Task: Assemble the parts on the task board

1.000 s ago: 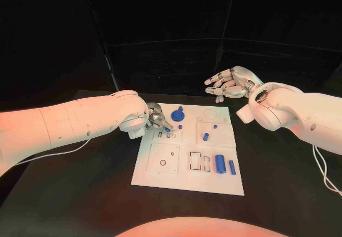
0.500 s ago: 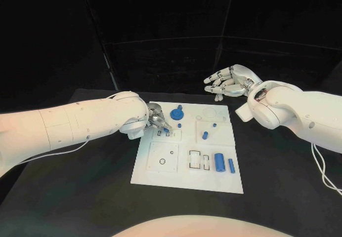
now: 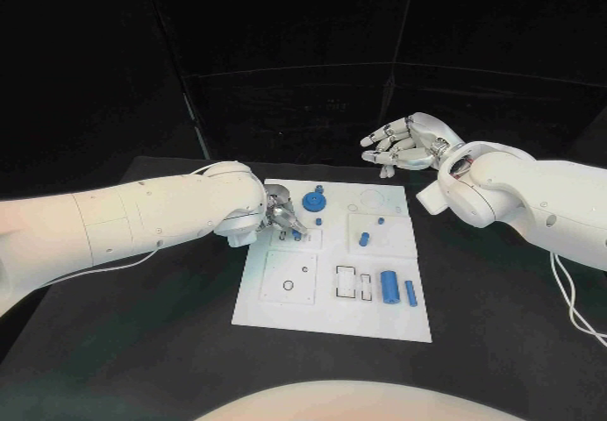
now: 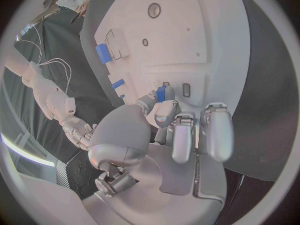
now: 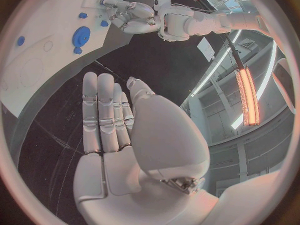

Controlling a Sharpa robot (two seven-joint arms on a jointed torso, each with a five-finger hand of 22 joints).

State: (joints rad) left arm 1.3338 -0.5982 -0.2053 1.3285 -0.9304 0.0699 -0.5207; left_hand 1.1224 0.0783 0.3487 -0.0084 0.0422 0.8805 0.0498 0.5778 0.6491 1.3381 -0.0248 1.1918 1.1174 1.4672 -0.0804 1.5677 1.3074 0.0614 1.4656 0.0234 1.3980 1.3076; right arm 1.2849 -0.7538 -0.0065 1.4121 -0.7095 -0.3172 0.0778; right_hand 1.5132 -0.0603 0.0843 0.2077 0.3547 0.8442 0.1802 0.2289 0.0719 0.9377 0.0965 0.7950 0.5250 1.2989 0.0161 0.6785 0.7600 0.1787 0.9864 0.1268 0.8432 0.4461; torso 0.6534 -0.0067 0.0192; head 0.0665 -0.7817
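Note:
The white task board [image 3: 332, 307] lies in the middle of the black table. My left hand [image 3: 280, 216] hovers low over its far left part and pinches a small blue part [image 4: 161, 93] between thumb and fingertip, just beside a small slot [image 4: 185, 89]. A round blue gear-like part [image 3: 315, 206] stands right of that hand. Small blue pegs [image 3: 364, 238] stand further right. A blue cylinder [image 3: 389, 286] and a thin blue bar [image 3: 410, 292] lie at the near right. My right hand [image 3: 403, 145] is raised beyond the board's far right corner, fingers partly bent, holding nothing.
The board [image 4: 187, 25] has empty cut-outs: a round hole [image 3: 289, 286] at the near left and rectangular slots [image 3: 352, 283] beside the cylinder. Black table [image 3: 139, 333] surrounds the board. My right wrist view shows the left hand [image 5: 128, 17] and the gear [image 5: 81, 36].
Both arms stay about where they were. The left hand's fingers have shifted only slightly over the board's far left part.

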